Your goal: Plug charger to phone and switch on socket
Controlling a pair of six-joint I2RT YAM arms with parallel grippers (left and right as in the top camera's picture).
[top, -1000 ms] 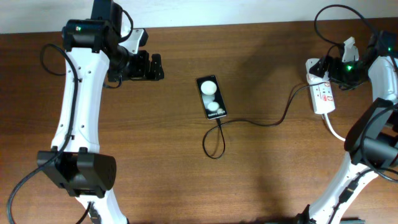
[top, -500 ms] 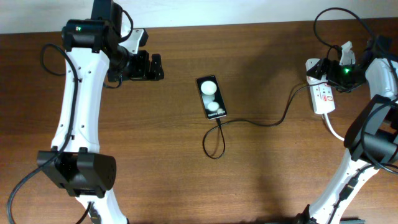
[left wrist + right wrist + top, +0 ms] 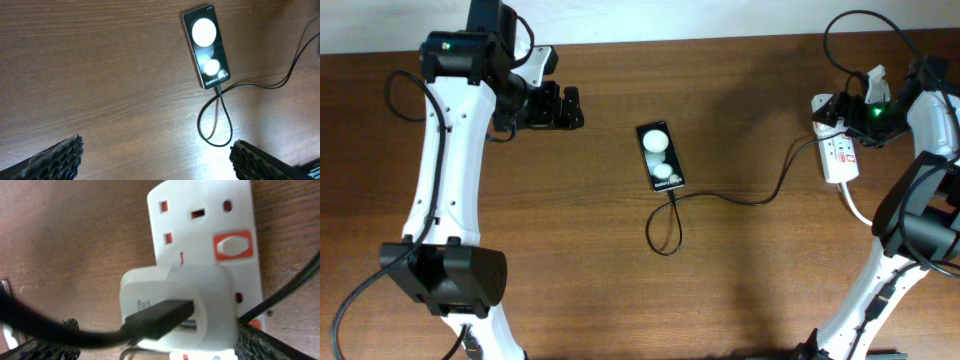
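Brown wooden table (image 3: 740, 290): phone (image 3: 660, 157) face up mid-table, black charger (image 3: 745, 198) looping from its lower end to white adapter (image 3: 165, 297) plugged in socket (image 3: 840, 158). Well apart, left gripper (image 3: 572, 106) spread wide, empty. Around adapter, right gripper (image 3: 160, 347) parted, clasping nothing; red switch (image 3: 232, 246) unobstructed.

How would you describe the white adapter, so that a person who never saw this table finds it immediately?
At the right edge of the wooden table lies a white power strip. The adapter is the rounded white block plugged into its middle. Unlike the flat strip with red-marked switches, it has a black cable plug entering it.
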